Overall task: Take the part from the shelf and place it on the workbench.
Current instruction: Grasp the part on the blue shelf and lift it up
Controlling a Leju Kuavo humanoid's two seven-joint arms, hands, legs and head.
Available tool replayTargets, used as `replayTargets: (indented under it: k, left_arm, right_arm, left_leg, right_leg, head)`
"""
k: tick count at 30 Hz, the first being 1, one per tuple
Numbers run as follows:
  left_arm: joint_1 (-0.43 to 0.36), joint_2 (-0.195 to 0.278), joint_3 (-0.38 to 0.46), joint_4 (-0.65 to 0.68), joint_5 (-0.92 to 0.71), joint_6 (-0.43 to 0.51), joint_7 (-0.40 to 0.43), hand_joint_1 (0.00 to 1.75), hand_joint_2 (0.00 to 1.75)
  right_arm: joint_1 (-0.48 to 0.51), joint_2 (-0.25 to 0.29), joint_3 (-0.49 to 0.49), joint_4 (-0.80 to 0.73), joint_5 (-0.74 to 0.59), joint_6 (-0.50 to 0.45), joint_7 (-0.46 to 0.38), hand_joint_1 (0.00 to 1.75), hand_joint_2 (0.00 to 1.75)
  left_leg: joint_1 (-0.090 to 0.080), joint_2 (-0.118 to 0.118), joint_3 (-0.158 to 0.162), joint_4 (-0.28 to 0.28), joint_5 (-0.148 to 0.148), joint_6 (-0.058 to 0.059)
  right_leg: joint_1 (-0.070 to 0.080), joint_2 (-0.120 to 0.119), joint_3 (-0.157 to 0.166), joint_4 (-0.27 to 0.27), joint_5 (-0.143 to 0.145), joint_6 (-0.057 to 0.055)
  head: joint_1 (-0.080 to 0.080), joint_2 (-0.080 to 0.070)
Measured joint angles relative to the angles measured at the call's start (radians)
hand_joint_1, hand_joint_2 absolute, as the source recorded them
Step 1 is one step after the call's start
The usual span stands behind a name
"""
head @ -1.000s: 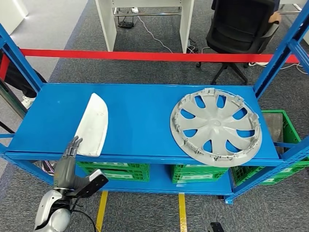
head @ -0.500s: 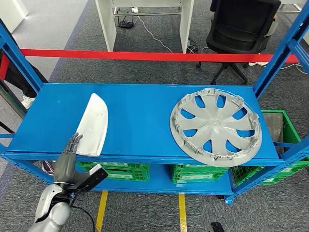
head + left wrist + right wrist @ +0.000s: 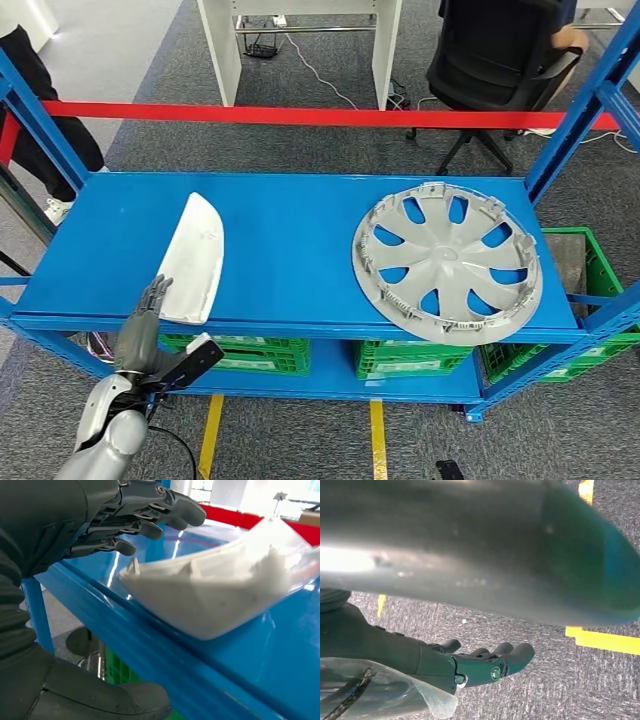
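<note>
Left hand (image 3: 142, 325) empty, fingers apart and stretched forward, at the shelf's (image 3: 302, 250) front edge near its left corner. Fingertips (image 3: 188, 512) reach over the near end of the white part (image 3: 192, 258), just beside it; contact can't be told from either view. White part lies flat on the shelf's top board, left side, its near end at the front edge, long axis running toward the back. In the left wrist view the thumb (image 3: 113, 700) sits below the shelf's front edge while the fingers are above the part's (image 3: 222, 590) near end.

Grey hubcap (image 3: 447, 262) on the right half of the same board, lying inner face up, its near rim slightly over the front edge.

Green crates (image 3: 249, 352) on the lower level under the board, another green crate (image 3: 596, 290) past the shelf's right edge; contents not discernible. No readable writing.

Right hand (image 3: 486, 665) hangs over grey carpet, fingers loosely apart, holding nothing.
</note>
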Motion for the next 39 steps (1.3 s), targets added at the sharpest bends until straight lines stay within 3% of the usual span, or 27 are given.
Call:
replayTargets:
  k: [1, 2, 5, 6, 34, 39]
  left_arm:
    - [-0.005, -0.001, 0.000, 0.012, 0.000, -0.002, 0.000, 0.06, 1.75]
    - [-0.010, -0.003, 0.000, 0.026, 0.000, -0.003, -0.001, 0.31, 1.75]
    - [-0.027, -0.008, 0.000, 0.067, -0.007, -0.007, -0.003, 1.56, 1.75]
    - [-0.033, -0.009, -0.001, 0.078, -0.011, -0.008, -0.004, 1.75, 1.75]
    - [-0.119, -0.018, -0.032, 0.158, -0.043, 0.002, -0.002, 1.75, 1.75]
    - [-0.121, -0.022, -0.041, 0.098, -0.035, 0.079, -0.012, 1.75, 1.75]
  right_arm:
    - [0.000, 0.000, 0.000, 0.000, 0.001, 0.000, 0.000, 0.00, 0.00]
    - [0.000, 0.000, 0.000, 0.000, 0.002, 0.000, 0.000, 0.00, 0.00]
    - [0.000, 0.000, 0.000, 0.000, 0.004, 0.001, 0.000, 0.00, 0.00]
    - [-0.001, 0.000, 0.000, 0.000, 0.005, 0.002, 0.000, 0.00, 0.00]
    - [-0.002, 0.000, 0.000, 0.000, 0.023, 0.009, 0.003, 0.00, 0.00]
    - [-0.004, 0.000, -0.002, 0.000, 0.049, 0.013, 0.012, 0.00, 0.00]
  left_leg:
    - [0.000, 0.000, 0.000, 0.000, 0.000, 0.000]
    - [0.000, 0.000, 0.000, 0.000, 0.000, 0.000]
    - [0.000, 0.000, 0.000, 0.000, 0.000, 0.000]
    - [0.000, 0.000, 0.000, 0.000, 0.000, 0.000]
    - [0.000, 0.000, 0.002, 0.000, 0.001, 0.000]
    - [0.000, 0.000, 0.002, 0.000, 0.001, 0.000]
  right_leg:
    - [0.000, 0.000, 0.000, 0.000, 0.000, 0.000]
    - [0.000, 0.000, 0.000, 0.000, 0.000, 0.000]
    - [0.000, 0.000, 0.000, 0.000, 0.000, 0.000]
    - [0.000, 0.000, 0.000, 0.000, 0.000, 0.000]
    - [0.000, 0.000, 0.003, 0.000, 0.002, 0.001]
    - [0.000, 0.000, 0.002, 0.000, 0.002, 0.001]
  head:
    - [0.000, 0.000]
    - [0.000, 0.000]
    - [0.000, 0.000]
    - [0.000, 0.000]
    - [0.000, 0.000]
    - [0.000, 0.000]
